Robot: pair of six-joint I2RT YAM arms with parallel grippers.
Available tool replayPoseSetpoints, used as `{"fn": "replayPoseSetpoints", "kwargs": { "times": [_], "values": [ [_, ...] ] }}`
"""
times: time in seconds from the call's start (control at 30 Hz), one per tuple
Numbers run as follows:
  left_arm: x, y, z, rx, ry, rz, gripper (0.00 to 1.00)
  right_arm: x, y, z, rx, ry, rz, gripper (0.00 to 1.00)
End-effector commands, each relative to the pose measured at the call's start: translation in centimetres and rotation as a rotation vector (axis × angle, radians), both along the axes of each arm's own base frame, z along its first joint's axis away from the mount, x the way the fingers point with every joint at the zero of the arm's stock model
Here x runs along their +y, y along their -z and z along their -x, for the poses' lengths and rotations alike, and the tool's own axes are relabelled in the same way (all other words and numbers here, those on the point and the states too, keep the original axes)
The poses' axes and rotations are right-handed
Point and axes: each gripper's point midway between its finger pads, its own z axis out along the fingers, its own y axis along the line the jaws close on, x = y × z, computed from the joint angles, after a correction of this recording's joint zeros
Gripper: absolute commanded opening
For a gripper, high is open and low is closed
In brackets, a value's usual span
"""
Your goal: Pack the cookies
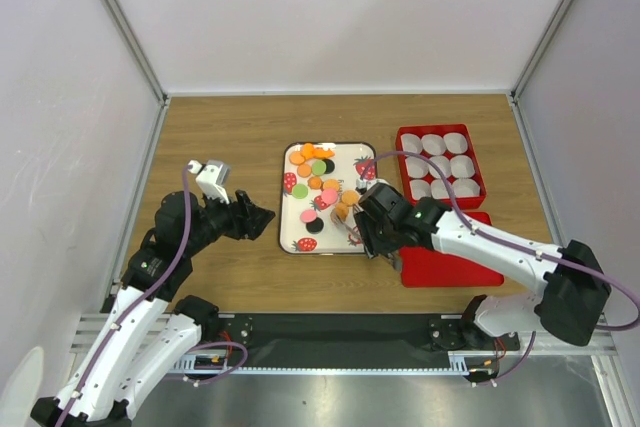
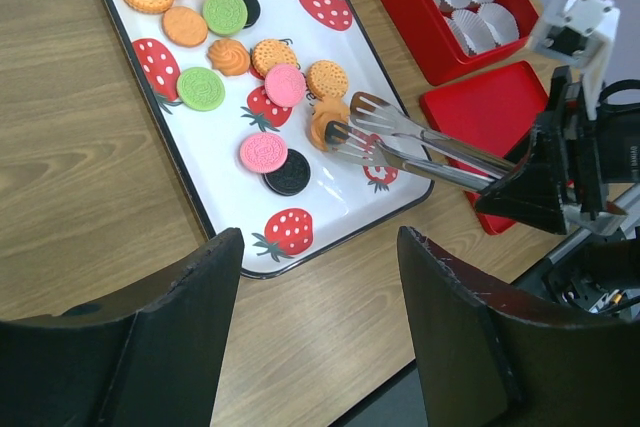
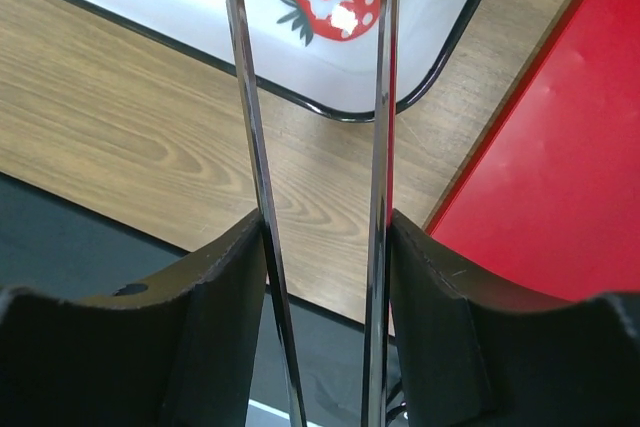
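Clamping a pair of metal tongs (image 3: 243, 97), the right gripper (image 3: 325, 237) presses its fingers against both blades. Its wrist view shows that grip. The left wrist view shows the tong tips: they sit at an orange swirl cookie (image 2: 322, 119) near the tray's right edge. Whether they pinch it, I cannot tell.

The other cookies (image 2: 264, 152), orange, pink, green and black, lie scattered on the strawberry-print tray (image 2: 215, 182), beyond the tips.

Left gripper (image 2: 320, 242) hangs with its jaws spread and nothing between them, over bare wood left of the tray and well apart from the cookies.

The overhead view shows a wooden table (image 1: 220, 137) and white walls (image 1: 330, 7). A red box (image 1: 400, 162) of paper cups (image 1: 434, 143) sits right of the tray, with a red lid (image 1: 440, 267) nearer the arms.
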Motion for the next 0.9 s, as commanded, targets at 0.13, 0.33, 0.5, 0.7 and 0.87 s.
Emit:
{"fn": "replayPoseSetpoints", "kwargs": {
  "times": [0.13, 0.33, 0.5, 0.7, 0.87],
  "values": [
    [-0.3, -0.7, 0.0, -0.046, 0.026, 0.002, 0.69, 0.9, -0.7, -1.3, -0.060, 0.028, 0.003, 0.48],
    [-0.3, -0.8, 0.1, -0.050, 0.030, 0.004, 0.69, -0.2, -1.7, -1.0, -0.076, 0.044, 0.011, 0.42],
    [-0.4, -0.9, 0.2, -0.049, 0.036, 0.006, 0.69, -1.2, -2.4, -0.8, -0.083, 0.053, 0.018, 0.43],
    [-0.4, -0.8, 0.1, -0.047, 0.034, 0.007, 0.69, -1.4, -3.1, -0.6, -0.075, 0.052, -0.022, 0.36],
    [-0.4, -0.8, 0.1, -0.049, 0.031, 0.008, 0.69, -1.6, -3.7, -0.7, -0.073, 0.053, -0.035, 0.29]
  ]
}}
